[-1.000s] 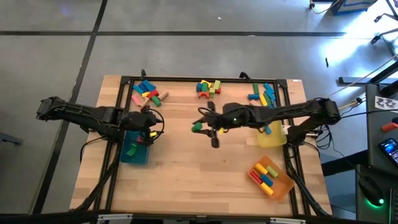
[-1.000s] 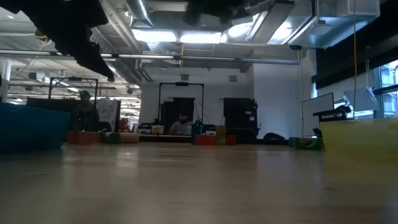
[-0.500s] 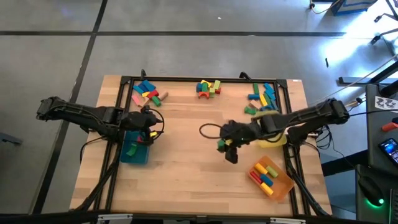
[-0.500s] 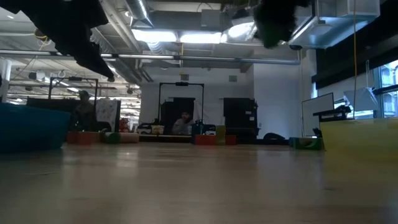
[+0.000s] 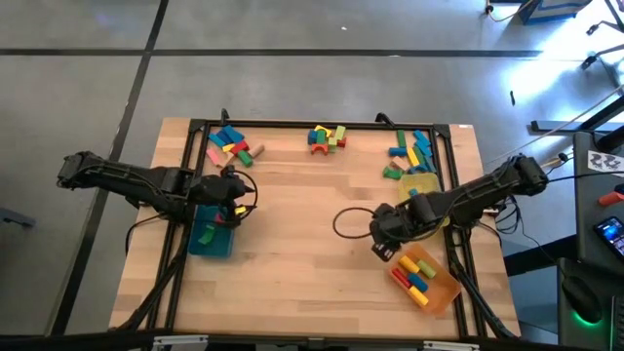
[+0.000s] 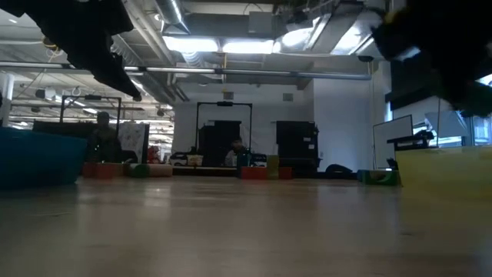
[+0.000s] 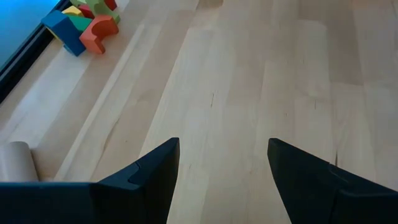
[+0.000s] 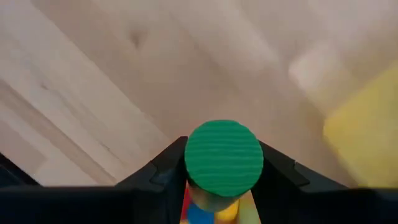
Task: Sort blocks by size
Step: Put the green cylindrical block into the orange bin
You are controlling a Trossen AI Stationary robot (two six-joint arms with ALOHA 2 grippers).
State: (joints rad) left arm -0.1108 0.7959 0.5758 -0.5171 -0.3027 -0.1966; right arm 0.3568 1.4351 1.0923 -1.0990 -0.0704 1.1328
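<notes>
On the table (image 5: 302,253), the teal tray (image 5: 212,234), yellow tray (image 5: 426,207) and orange tray (image 5: 427,276) flank loose blocks (image 5: 328,136) along the far edge. The right tool (image 5: 382,241), beside the orange tray, is clamped on a green cylinder (image 8: 224,155). The left tool (image 7: 221,165) hangs above the teal tray, fingers apart.

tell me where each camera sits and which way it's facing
High view: overhead, looking straight down on the table; both arms show, left claw by the teal tray, right claw near the orange tray.
Low view: table height, looking level into the room; arms show dark at the top.
Left wrist: looks past open fingers at bare wood.
Right wrist: looks past its claw, shut on a green cylinder.
Shared: high and right wrist views both show the yellow tray.
</notes>
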